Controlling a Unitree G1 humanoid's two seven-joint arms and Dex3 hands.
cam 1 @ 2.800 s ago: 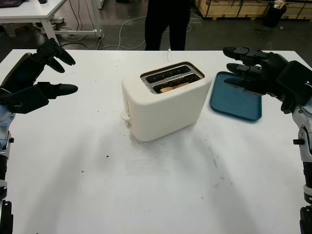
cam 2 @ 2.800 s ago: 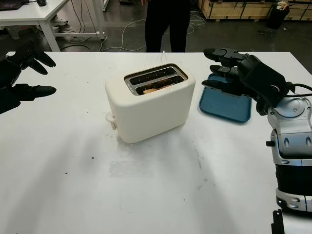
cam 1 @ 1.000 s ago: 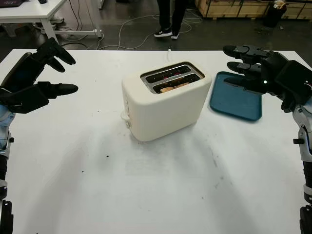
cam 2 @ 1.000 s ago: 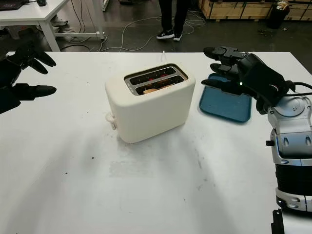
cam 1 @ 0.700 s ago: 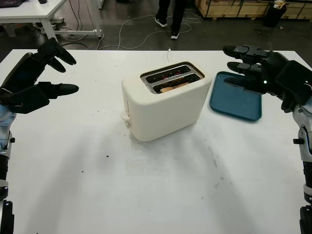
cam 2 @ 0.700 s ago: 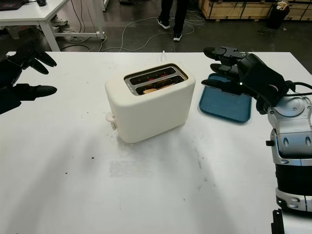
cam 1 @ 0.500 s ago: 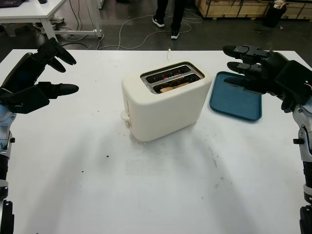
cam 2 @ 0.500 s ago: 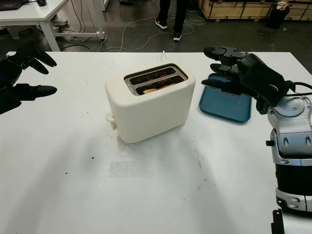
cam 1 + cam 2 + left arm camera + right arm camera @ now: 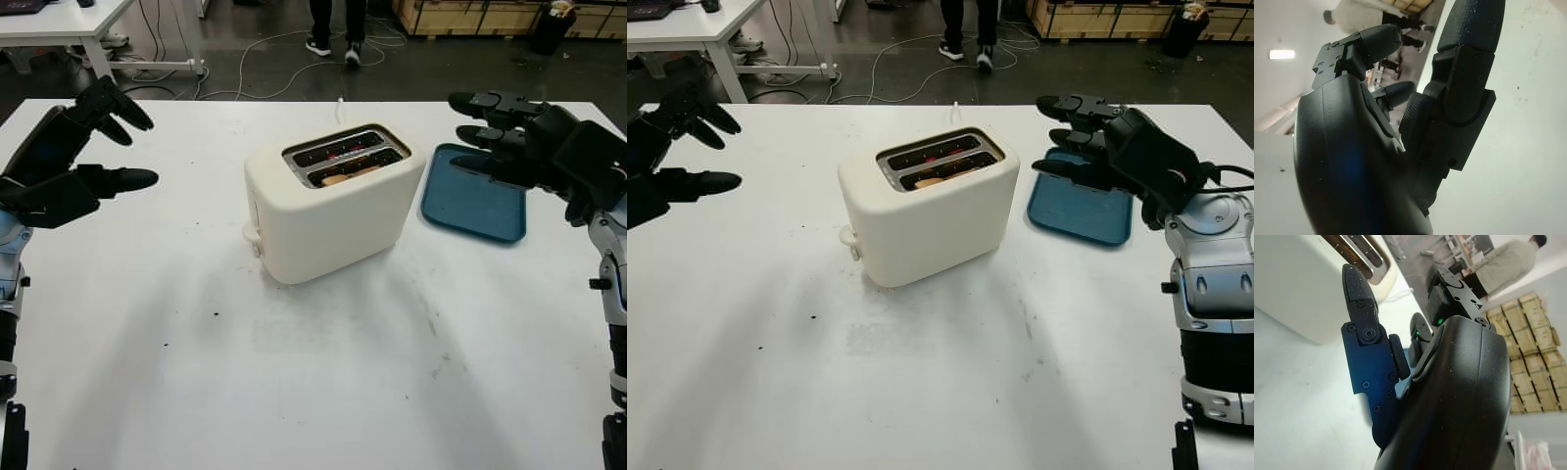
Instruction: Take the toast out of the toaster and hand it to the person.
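Note:
A cream two-slot toaster [image 9: 328, 209] stands in the middle of the white table [image 9: 294, 372]. A slice of toast [image 9: 345, 176] lies low in its nearer slot, just its tan top edge showing. My left hand [image 9: 93, 147] hovers open above the table's left side, well clear of the toaster. On the right, my right hand [image 9: 500, 137] is held open over the blue tray [image 9: 474, 209], its fingers pointing toward the toaster. A person's legs [image 9: 331, 22] stand on the floor beyond the table's far edge.
The blue tray lies flat to the right of the toaster. A cord [image 9: 340, 106] runs from the toaster's back over the far table edge. Another white table [image 9: 69, 24] stands at the back left, and wooden crates [image 9: 470, 15] line the back right.
The person has walked away from the table's far edge to a spot farther back on the floor. Both hands and the toaster have stayed where they were.

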